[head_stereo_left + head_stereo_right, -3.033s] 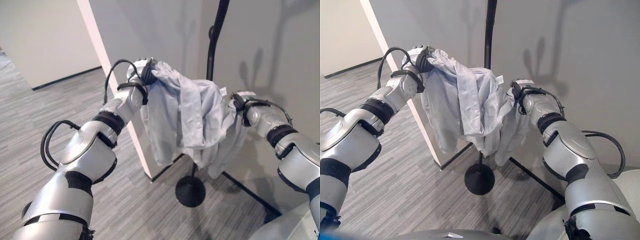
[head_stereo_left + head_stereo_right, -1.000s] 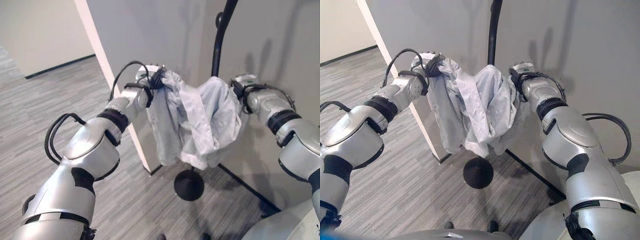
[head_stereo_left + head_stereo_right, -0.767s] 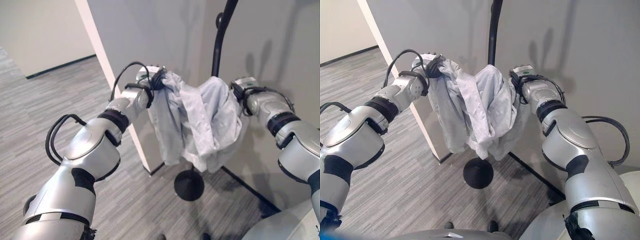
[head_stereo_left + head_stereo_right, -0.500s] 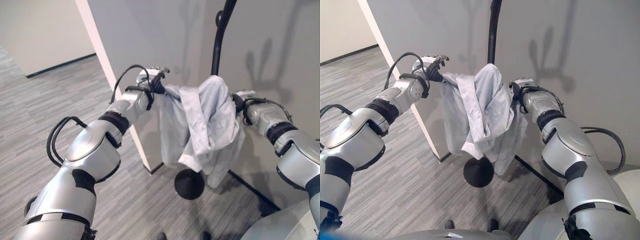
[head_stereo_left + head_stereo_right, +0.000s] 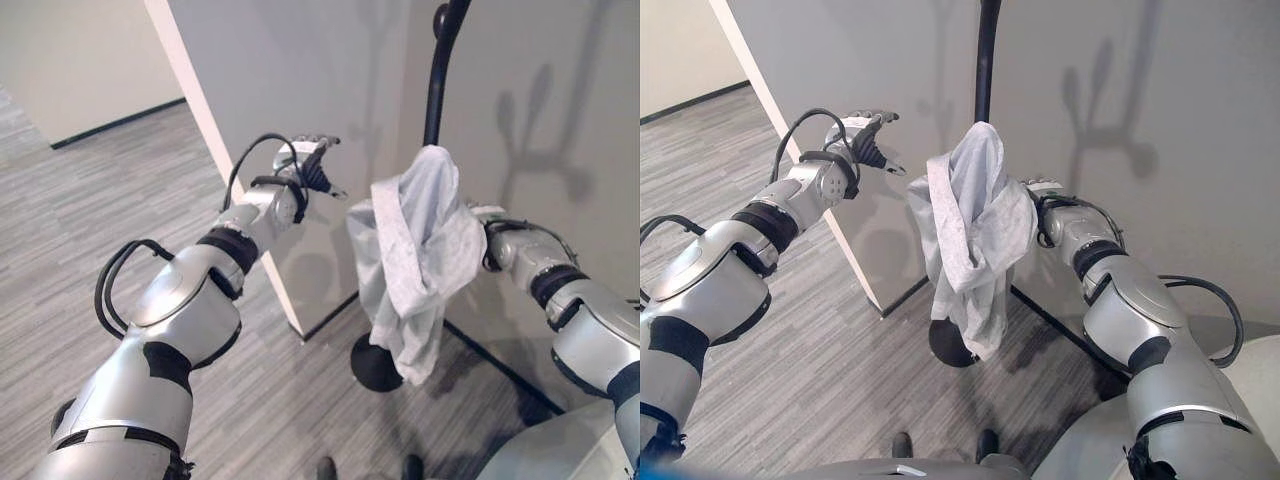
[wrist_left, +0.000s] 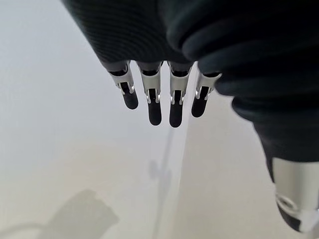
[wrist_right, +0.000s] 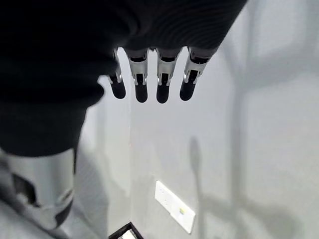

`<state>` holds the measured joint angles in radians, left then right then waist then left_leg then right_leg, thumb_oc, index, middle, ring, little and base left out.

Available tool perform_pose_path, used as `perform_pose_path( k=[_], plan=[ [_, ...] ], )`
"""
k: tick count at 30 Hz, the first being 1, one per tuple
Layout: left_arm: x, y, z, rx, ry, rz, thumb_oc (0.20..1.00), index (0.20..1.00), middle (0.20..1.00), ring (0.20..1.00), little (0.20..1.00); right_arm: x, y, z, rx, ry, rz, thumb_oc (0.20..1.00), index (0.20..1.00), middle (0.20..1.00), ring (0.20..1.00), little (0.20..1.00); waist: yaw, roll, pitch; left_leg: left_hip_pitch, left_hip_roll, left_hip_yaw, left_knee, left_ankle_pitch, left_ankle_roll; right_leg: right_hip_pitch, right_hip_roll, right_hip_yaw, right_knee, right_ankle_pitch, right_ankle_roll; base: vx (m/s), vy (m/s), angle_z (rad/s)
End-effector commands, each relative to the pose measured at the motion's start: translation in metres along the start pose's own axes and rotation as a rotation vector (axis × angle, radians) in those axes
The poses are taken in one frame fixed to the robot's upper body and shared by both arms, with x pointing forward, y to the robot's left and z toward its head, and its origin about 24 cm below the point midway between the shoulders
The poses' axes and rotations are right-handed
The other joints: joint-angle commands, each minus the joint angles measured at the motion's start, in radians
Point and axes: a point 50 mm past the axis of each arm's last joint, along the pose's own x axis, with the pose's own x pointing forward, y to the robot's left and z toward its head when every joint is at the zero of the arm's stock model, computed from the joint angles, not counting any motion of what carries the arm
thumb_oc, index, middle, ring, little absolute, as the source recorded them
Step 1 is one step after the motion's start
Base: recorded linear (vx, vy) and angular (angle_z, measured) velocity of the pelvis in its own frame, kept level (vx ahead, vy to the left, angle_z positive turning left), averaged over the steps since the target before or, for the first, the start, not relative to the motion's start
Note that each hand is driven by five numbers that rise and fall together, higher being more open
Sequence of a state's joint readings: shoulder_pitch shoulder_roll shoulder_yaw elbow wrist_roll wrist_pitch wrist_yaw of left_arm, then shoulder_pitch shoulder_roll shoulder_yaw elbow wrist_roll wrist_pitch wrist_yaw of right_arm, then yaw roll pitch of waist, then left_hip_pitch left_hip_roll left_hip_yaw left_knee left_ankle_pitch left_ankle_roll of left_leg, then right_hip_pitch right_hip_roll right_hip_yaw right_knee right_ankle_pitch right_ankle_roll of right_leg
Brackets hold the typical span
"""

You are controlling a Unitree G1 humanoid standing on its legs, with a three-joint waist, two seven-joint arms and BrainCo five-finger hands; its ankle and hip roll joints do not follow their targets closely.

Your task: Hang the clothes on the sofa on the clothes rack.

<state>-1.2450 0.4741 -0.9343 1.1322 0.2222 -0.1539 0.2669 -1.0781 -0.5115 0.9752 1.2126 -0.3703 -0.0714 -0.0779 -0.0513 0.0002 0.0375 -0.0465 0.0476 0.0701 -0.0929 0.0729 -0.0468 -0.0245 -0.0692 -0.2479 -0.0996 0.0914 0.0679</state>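
One pale grey garment [image 5: 970, 235] hangs in a long vertical bundle on the black clothes rack [image 5: 986, 45], its top draped over what looks like a peg on the pole, though the folds hide the peg itself. The left hand [image 5: 866, 134] is raised well apart from the cloth on its left side, fingers straight and spread, grasping nothing. The right hand [image 5: 1040, 192] sits just beside the garment's right edge and is the nearer of the two; its wrist view shows straight fingers [image 7: 141, 84] extended toward a bare wall, holding nothing. The garment's long axis runs straight down toward the rack's round base. No readable brand, label or writing appears anywhere.
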Motion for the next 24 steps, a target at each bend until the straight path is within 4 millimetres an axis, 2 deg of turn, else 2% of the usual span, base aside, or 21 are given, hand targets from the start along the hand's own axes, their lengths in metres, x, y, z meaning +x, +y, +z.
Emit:
perform_pose_path(
  k=[1, 3, 5, 7, 9, 10, 12, 13, 15, 16, 17, 19, 20, 22, 23, 24],
  plan=[
    [0.007, 0.030, -0.010, 0.050, 0.043, 0.080, 1.000, 1.000, 1.000, 1.000, 1.000, -0.001, -0.025, -0.019, 0.035, 0.068, -0.072, 1.000, 1.000, 1.000, 1.000, 1.000, 0.032, 0.005, 0.026, 0.061, 0.003, -0.001, 0.006, -0.079, -0.071, 0.030, -0.050, 0.022, 0.012, -0.046, 0.167, 0.00, 0.000, 0.00],
    [0.005, 0.029, -0.013, 0.047, 0.052, 0.077, 1.000, 1.000, 1.000, 1.000, 1.000, -0.001, -0.021, -0.020, 0.044, 0.070, -0.065, 1.000, 1.000, 1.000, 1.000, 1.000, 0.032, 0.004, 0.026, 0.062, 0.003, -0.001, 0.006, -0.079, -0.071, 0.031, -0.050, 0.022, 0.012, -0.046, 0.167, 0.00, 0.000, 0.00],
    [-0.001, 0.021, -0.024, 0.009, 0.084, 0.077, 1.000, 1.000, 1.000, 1.000, 1.000, -0.005, 0.001, -0.023, 0.086, 0.075, -0.027, 1.000, 1.000, 1.000, 1.000, 1.000, 0.035, 0.000, 0.031, 0.063, 0.002, -0.002, 0.006, -0.080, -0.069, 0.032, -0.050, 0.022, 0.012, -0.045, 0.167, 0.00, 0.000, 0.00],
    [-0.003, 0.020, -0.026, 0.003, 0.091, 0.076, 1.000, 1.000, 1.000, 1.000, 1.000, -0.005, 0.005, -0.023, 0.094, 0.077, -0.020, 1.000, 1.000, 1.000, 1.000, 1.000, 0.035, 0.000, 0.032, 0.063, 0.002, -0.002, 0.006, -0.080, -0.068, 0.032, -0.051, 0.021, 0.012, -0.045, 0.167, 0.00, 0.000, 0.00],
    [-0.010, 0.007, -0.036, -0.042, 0.118, 0.061, 1.000, 1.000, 1.000, 1.000, 1.000, -0.012, 0.033, -0.030, 0.144, 0.109, 0.032, 1.000, 1.000, 1.000, 1.000, 1.000, 0.040, -0.002, 0.037, 0.064, 0.001, -0.003, 0.006, -0.081, -0.066, 0.035, -0.052, 0.020, 0.012, -0.046, 0.166, 0.00, 0.000, 0.00],
    [-0.010, 0.007, -0.036, -0.041, 0.118, 0.060, 1.000, 1.000, 1.000, 1.000, 1.000, -0.012, 0.034, -0.030, 0.144, 0.109, 0.032, 1.000, 1.000, 1.000, 1.000, 1.000, 0.040, -0.002, 0.037, 0.064, 0.001, -0.003, 0.006, -0.082, -0.066, 0.035, -0.052, 0.020, 0.012, -0.047, 0.166, 0.00, 0.000, 0.00],
    [-0.016, -0.002, -0.042, -0.076, 0.146, 0.053, 1.000, 1.000, 1.000, 1.000, 1.000, -0.016, 0.049, -0.034, 0.211, 0.142, 0.046, 1.000, 1.000, 1.000, 1.000, 1.000, 0.042, -0.005, 0.039, 0.065, 0.001, -0.001, 0.006, -0.082, -0.065, 0.036, -0.053, 0.020, 0.012, -0.046, 0.166, 0.00, 0.000, 0.00],
    [-0.023, -0.011, -0.049, -0.128, 0.175, 0.050, 1.000, 1.000, 1.000, 1.000, 1.000, -0.023, 0.068, -0.040, 0.276, 0.181, 0.070, 1.000, 1.000, 1.000, 1.000, 1.000, 0.044, -0.006, 0.044, 0.067, 0.000, -0.001, 0.006, -0.082, -0.064, 0.038, -0.054, 0.017, 0.012, -0.046, 0.165, 0.00, 0.000, 0.00],
    [-0.031, -0.023, -0.053, -0.233, 0.205, 0.066, 1.000, 1.000, 1.000, 1.000, 1.000, -0.031, 0.087, -0.044, 0.369, 0.222, 0.076, 1.000, 1.000, 1.000, 1.000, 1.000, 0.045, -0.008, 0.048, 0.066, 0.001, -0.004, 0.006, -0.082, -0.062, 0.039, -0.055, 0.016, 0.012, -0.046, 0.163, 0.00, 0.000, 0.00],
    [-0.048, -0.040, -0.061, -0.342, 0.229, 0.078, 1.000, 1.000, 1.000, 1.000, 1.000, -0.043, 0.114, -0.044, 0.471, 0.250, 0.102, 1.000, 1.000, 1.000, 1.000, 1.000, 0.049, -0.010, 0.056, 0.066, 0.000, -0.004, 0.006, -0.083, -0.060, 0.038, -0.057, 0.015, 0.012, -0.046, 0.162, 0.00, 0.000, 0.00],
    [-0.056, -0.049, -0.065, -0.384, 0.251, 0.075, 1.000, 1.000, 1.000, 1.000, 1.000, -0.048, 0.123, -0.046, 0.495, 0.261, 0.110, 1.000, 1.000, 1.000, 1.000, 1.000, 0.049, -0.011, 0.057, 0.066, 0.000, -0.004, 0.006, -0.084, -0.059, 0.038, -0.058, 0.014, 0.012, -0.046, 0.161, 0.00, 0.000, 0.00],
    [-0.082, -0.076, -0.074, -0.475, 0.296, 0.042, 1.000, 1.000, 1.000, 1.000, 1.000, -0.067, 0.152, -0.052, 0.596, 0.320, 0.144, 1.000, 1.000, 1.000, 1.000, 1.000, 0.053, -0.012, 0.064, 0.067, -0.001, -0.003, 0.006, -0.087, -0.057, 0.038, -0.059, 0.013, 0.012, -0.049, 0.161, 0.00, 0.000, 0.00],
    [-0.082, -0.076, -0.074, -0.475, 0.297, 0.041, 1.000, 1.000, 1.000, 1.000, 1.000, -0.067, 0.153, -0.052, 0.596, 0.320, 0.146, 1.000, 1.000, 1.000, 1.000, 1.000, 0.052, -0.012, 0.062, 0.067, -0.001, -0.003, 0.006, -0.088, -0.057, 0.038, -0.059, 0.013, 0.012, -0.049, 0.161, 0.03, -0.004, 0.03],
    [-0.116, -0.111, -0.082, -0.620, 0.402, 0.009, 1.000, 1.000, 1.000, 1.000, 1.000, -0.088, 0.182, -0.055, 0.665, 0.377, 0.180, 1.000, 1.000, 1.000, 1.000, 1.000, 0.055, -0.015, 0.067, 0.069, 0.000, -0.001, 0.006, -0.091, -0.055, 0.040, -0.060, 0.013, 0.012, -0.053, 0.158, 0.05, -0.006, 0.01],
    [-0.154, -0.148, -0.085, -0.696, 0.506, -0.082, 1.000, 1.000, 1.000, 1.000, 1.000, -0.108, 0.209, -0.051, 0.744, 0.427, 0.226, 1.000, 1.000, 1.000, 1.000, 1.000, 0.053, -0.017, 0.069, 0.072, -0.001, 0.001, 0.006, -0.095, -0.052, 0.042, -0.061, 0.014, 0.012, -0.058, 0.155, 0.07, -0.006, -0.02],
    [-0.175, -0.167, -0.086, -0.751, 0.582, -0.119, 1.000, 1.000, 1.000, 1.000, 1.000, -0.118, 0.220, -0.049, 0.803, 0.459, 0.233, 1.000, 1.000, 1.000, 1.000, 1.000, 0.050, -0.017, 0.071, 0.073, 0.000, 0.001, 0.006, -0.096, -0.051, 0.041, -0.062, 0.014, 0.012, -0.059, 0.152, 0.07, -0.007, -0.01]
  ],
)
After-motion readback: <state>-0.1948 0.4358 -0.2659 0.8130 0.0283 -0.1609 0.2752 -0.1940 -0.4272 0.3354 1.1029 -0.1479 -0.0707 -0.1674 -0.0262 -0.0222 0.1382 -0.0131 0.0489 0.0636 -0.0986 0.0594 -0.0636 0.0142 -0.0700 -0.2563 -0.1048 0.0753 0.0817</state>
